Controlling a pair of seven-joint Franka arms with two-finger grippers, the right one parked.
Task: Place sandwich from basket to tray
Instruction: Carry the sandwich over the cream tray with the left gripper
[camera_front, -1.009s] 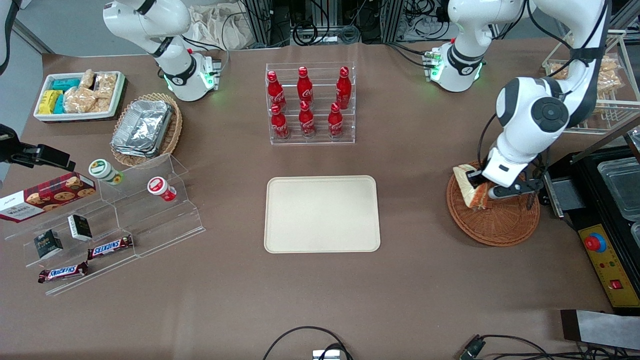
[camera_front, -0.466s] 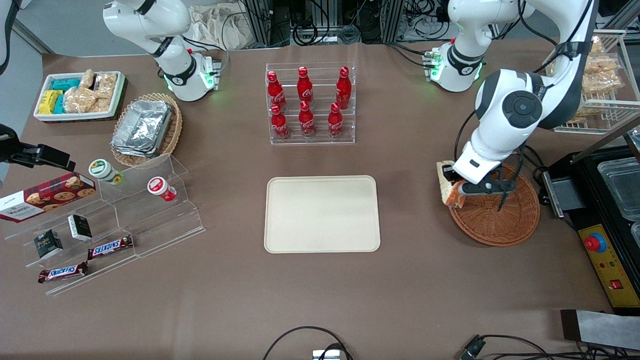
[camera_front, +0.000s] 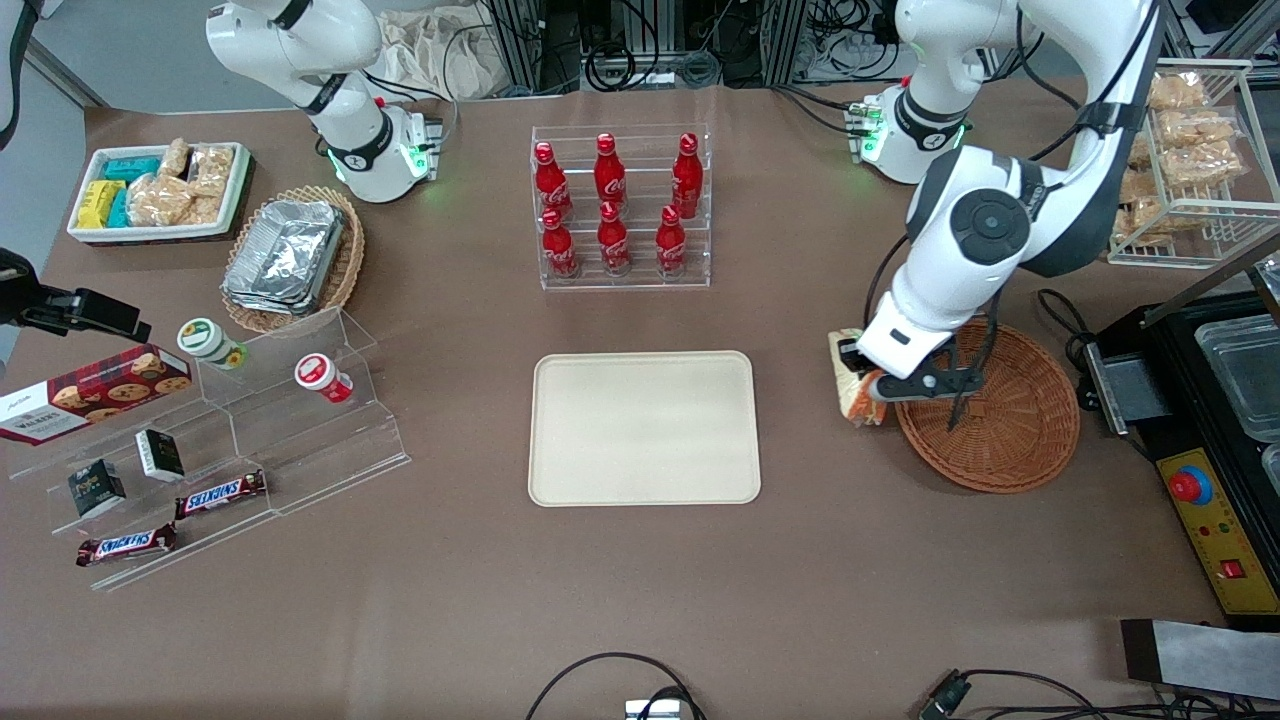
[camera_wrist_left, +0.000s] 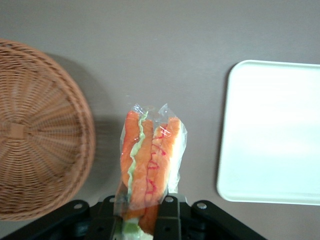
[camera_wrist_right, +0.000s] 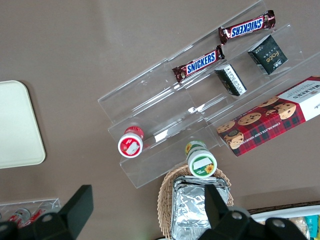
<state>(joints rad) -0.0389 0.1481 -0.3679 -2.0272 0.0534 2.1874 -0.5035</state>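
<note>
Claw (camera_front: 868, 385) clamped on sandwich (camera_wrist_left: 149, 167), carried in the air above bare table (camera_front: 800, 560), just outside basket (camera_front: 1010, 420) rim, between basket and tray (camera_front: 644, 428). Sandwich pinched at one end between the fingers (camera_wrist_left: 167, 220), orange and green cut edge sticking out past the fingertips. Basket and tray well apart.

In the front view the gripper (camera_front: 868, 385), closed on the sandwich (camera_front: 850, 388), has moved leftward in the frame, from over the basket (camera_front: 1000, 420) to just past its left rim. The sandwich now hangs above bare desk (camera_front: 800, 560) between basket and tray (camera_front: 645, 428), leaving the basket empty.
</note>
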